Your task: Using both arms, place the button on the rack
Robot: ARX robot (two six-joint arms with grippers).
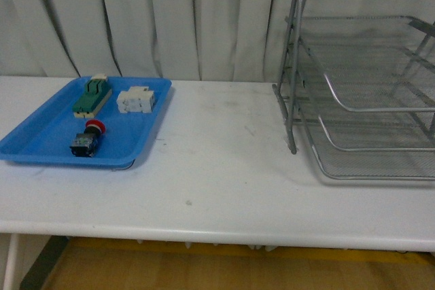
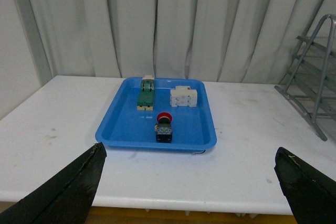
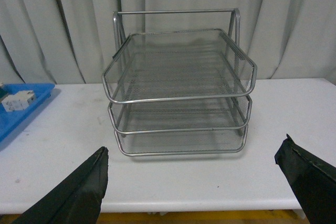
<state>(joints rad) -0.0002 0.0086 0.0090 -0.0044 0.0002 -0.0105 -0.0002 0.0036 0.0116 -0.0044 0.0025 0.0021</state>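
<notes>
Button (image 1: pixel 88 138) lying in blue tray (image 1: pixel 39 142), rack (image 1: pixel 380 109) standing well apart

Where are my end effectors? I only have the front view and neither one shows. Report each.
Observer: Left end effector is wide open. It faces the button, which lies untouched in the blue tray.
Operator: Now the right one.
Observer: Right end effector is also open, facing the rack head-on and not touching it.
Operator: Check the rack for contents.
Observer: The right wrist view shows the whole rack, and nothing lies on any level.
</notes>
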